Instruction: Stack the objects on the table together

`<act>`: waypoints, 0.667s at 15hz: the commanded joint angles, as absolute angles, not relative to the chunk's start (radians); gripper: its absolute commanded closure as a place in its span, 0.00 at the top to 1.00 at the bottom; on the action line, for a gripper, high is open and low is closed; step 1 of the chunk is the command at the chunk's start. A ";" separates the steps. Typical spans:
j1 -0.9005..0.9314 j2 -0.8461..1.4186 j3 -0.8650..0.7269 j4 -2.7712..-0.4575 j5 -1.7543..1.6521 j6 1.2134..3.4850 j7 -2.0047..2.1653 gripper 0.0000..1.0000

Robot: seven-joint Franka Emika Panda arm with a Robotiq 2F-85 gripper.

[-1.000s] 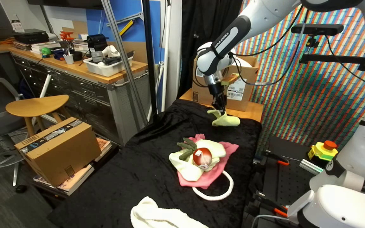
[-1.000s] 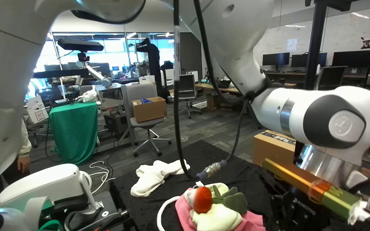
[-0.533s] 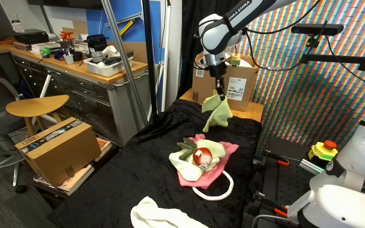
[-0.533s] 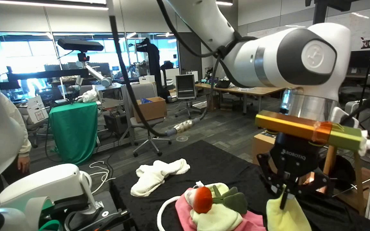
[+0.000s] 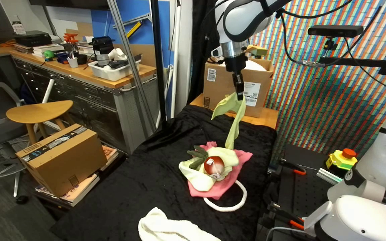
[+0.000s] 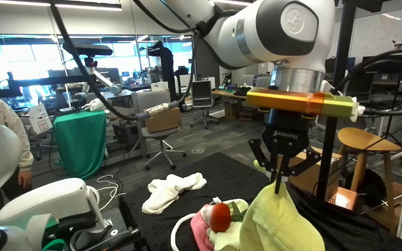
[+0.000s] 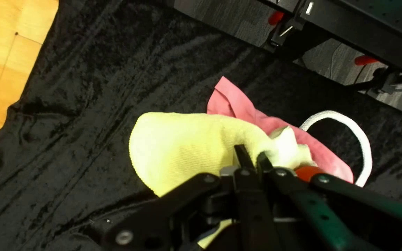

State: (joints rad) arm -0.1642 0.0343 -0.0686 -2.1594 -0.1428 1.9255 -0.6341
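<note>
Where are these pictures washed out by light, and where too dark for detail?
Wrist view: the yellow-green cloth looks overexposed toward its left edge, while the end effector is mostly dark; in an exterior view, the windows glare white.

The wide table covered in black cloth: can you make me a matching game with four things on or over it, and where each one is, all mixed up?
Things:
1. soft yellow-green cloth
2. loop of white rope
3. fluffy white cloth
4. round red-and-white item

Places:
A. sitting on the crumpled pale yellow cloth
B. hanging from the closed black gripper
C. curving past the edge of the pink cloth
D. lying alone, touching none of the other three

Pairs: 1-B, 2-C, 3-D, 4-A
</note>
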 commanded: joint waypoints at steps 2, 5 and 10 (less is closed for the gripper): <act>-0.144 -0.135 -0.090 -2.268 -0.142 1.895 -0.690 0.05; -0.127 -0.197 -0.095 -2.294 -0.140 1.861 -0.716 0.05; -0.069 -0.264 -0.084 -2.318 -0.120 1.859 -0.756 0.05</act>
